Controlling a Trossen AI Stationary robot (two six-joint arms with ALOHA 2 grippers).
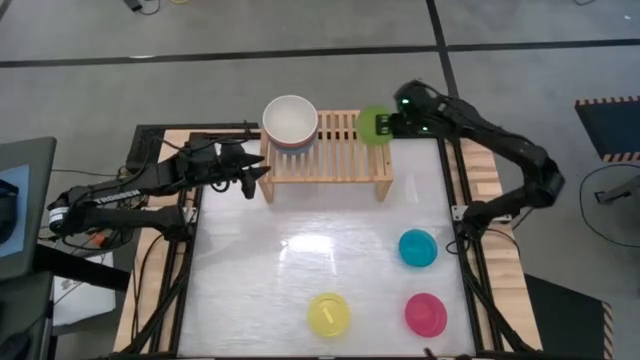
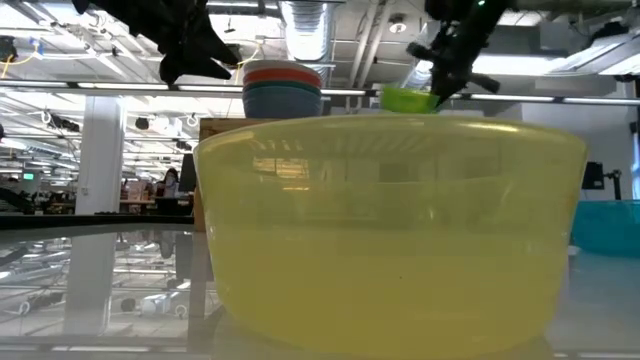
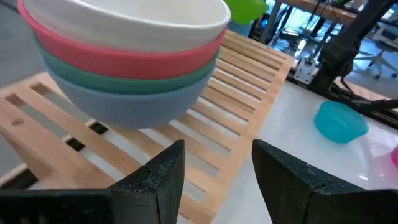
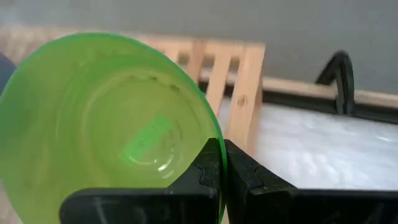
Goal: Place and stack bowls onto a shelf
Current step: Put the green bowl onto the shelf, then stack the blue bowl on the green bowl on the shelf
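Observation:
The light-wood shelf [image 1: 330, 160] stands at the table's far edge. A stack of large bowls [image 1: 290, 122] sits with its base on the slats at the shelf's left end: slate blue at the bottom, then dark teal, red and cream white [image 3: 124, 56]. My left gripper [image 1: 255, 180] is open and hovers just off the shelf's left end, near the stack [image 3: 214, 168]. My right gripper [image 1: 388, 125] is shut on the lime green bowl [image 1: 373, 126] over the shelf's right end. My right gripper pinches the lime green bowl's rim [image 4: 208, 146] between its two fingers, on the side toward the table's right. The fingers come from the right, slanting down. The bowl is lifted clear above the slats and nearly level [image 2: 408, 98], with its hollow facing up.
The cyan bowl [image 1: 417, 247], the yellow bowl [image 1: 328, 313] and the magenta bowl [image 1: 425, 313] stand on the white table top, toward its near right part. The yellow bowl [image 2: 400, 230] fills the low view. Bare slats [image 3: 236, 81] lie between the stack and the green bowl.

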